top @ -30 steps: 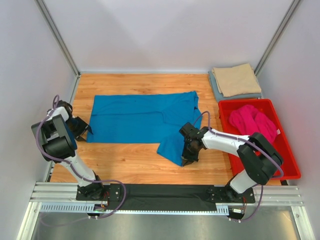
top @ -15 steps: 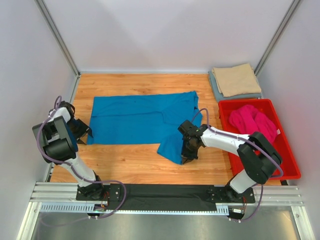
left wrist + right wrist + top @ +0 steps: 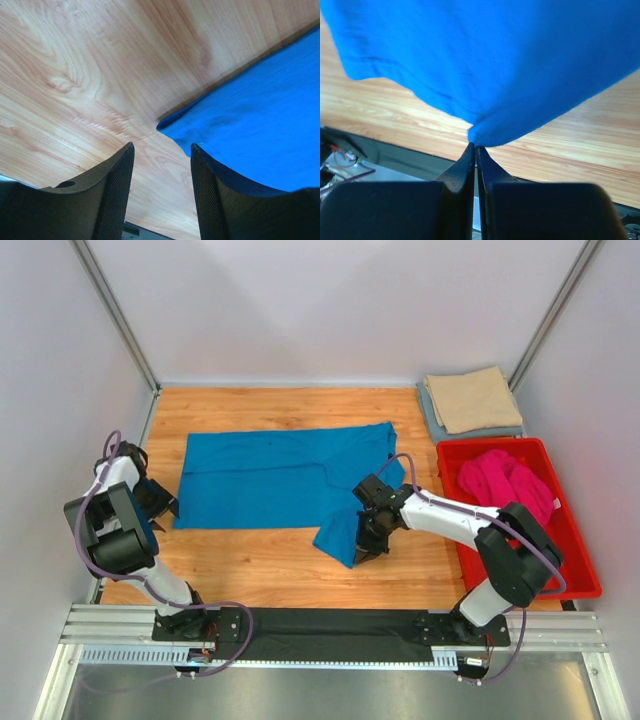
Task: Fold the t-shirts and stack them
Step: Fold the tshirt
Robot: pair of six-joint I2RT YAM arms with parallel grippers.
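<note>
The bright blue t-shirt lies spread flat across the wooden table. My right gripper is shut on its near right corner, and in the right wrist view the cloth bunches up from the pinched tips of that gripper. My left gripper stands open beside the shirt's near left corner. The left wrist view shows that corner just ahead of the left gripper, not between the fingers. A magenta t-shirt lies crumpled in the red bin. A folded tan t-shirt rests on a grey-blue one at the back right.
The red plastic bin stands along the right side, close to the right arm. White walls close in the table on three sides. A metal rail with both arm bases runs along the near edge.
My right gripper has drawn the pinched corner a little to the left. The shirt's near left corner has stayed where it was by the left gripper, which has shifted only slightly.
</note>
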